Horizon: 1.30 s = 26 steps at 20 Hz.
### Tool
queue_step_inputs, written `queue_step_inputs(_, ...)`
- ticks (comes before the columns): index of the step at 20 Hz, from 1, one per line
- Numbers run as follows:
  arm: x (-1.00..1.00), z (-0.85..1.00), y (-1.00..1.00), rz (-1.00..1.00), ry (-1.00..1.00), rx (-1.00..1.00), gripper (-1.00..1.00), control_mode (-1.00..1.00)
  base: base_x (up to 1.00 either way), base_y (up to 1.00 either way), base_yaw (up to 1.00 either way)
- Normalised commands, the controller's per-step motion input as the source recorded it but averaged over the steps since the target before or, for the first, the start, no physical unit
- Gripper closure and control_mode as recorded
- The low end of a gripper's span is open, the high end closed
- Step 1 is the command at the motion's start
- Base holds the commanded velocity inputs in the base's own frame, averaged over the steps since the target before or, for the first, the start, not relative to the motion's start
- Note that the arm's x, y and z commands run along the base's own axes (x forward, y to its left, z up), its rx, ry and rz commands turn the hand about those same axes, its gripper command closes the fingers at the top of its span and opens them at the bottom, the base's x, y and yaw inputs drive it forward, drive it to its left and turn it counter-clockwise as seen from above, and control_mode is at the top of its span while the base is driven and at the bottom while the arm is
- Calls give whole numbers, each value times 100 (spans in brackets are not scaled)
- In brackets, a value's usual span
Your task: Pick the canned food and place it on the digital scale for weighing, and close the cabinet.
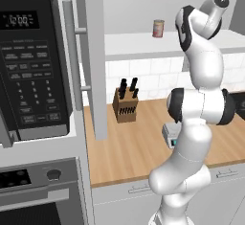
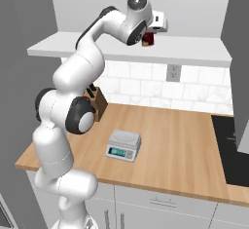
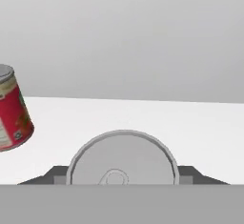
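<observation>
Overhead, white shelf (image 2: 194, 52) above wooden counter (image 2: 180, 140)

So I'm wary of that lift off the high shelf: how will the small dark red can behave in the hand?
The canned food looks rigid, so it should not deform between the fingers of the hand. Its smooth round wall may slip or twist if gripped lightly. Its flat pull-tab lid suggests it stands stably, but on its side it would likely roll along the shelf.
</observation>
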Motion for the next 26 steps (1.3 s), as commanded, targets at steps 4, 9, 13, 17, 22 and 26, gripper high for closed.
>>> queue_step_inputs(4,-6,6,-3,0,-19,0,100,-100,0,0,0)
queue_step_inputs(9,-18,21,4,0,-45,0,100,-100,0,0,0)
queue_step_inputs(13,-51,15,7,0,-46,0,100,-100,0,0,0)
queue_step_inputs(17,-76,15,0,0,-38,0,100,-100,0,0,0)
queue_step_inputs(22,-99,23,0,0,-11,0,100,-100,0,0,0)
queue_step_inputs(26,-100,41,0,-1,-2,0,100,-100,0,0,0)
